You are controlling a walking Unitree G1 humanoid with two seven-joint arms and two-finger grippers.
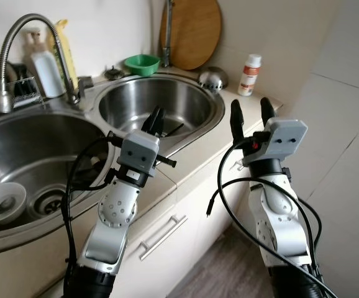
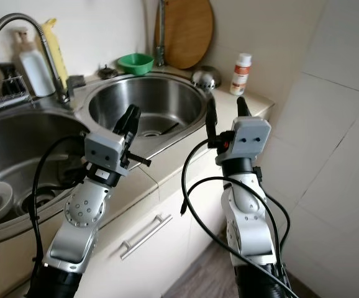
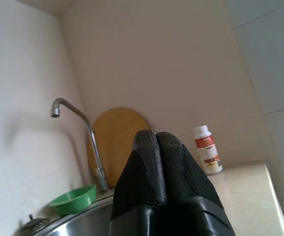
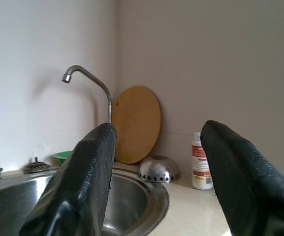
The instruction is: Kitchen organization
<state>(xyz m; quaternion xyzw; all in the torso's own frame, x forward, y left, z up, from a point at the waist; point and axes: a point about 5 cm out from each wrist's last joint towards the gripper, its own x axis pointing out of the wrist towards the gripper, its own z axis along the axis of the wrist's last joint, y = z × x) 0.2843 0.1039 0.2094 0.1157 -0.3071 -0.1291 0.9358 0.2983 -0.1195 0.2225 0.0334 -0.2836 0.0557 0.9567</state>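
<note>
My left gripper point(image 1: 156, 119) is shut and empty, raised over the front rim of the round steel sink point(image 1: 127, 102). My right gripper point(image 1: 251, 112) is open with nothing between its fingers, held above the counter's right end. Along the back of the counter stand a green bowl point(image 1: 142, 63), a round wooden cutting board point(image 1: 192, 31) leaning on the wall, an upturned steel bowl point(image 1: 213, 77) and a white bottle with a red label point(image 1: 249, 75). In the wrist views the left fingers point(image 3: 156, 147) are pressed together and the right gripper point(image 4: 159, 147) is spread wide.
A second, larger sink point(image 1: 49, 143) on the left holds a white plate point(image 1: 2, 202). A curved faucet point(image 1: 18, 37), a white soap bottle point(image 1: 46, 68) and a dish rack stand behind it. A drawer handle point(image 1: 162, 237) is below the counter. Tiled wall closes the right side.
</note>
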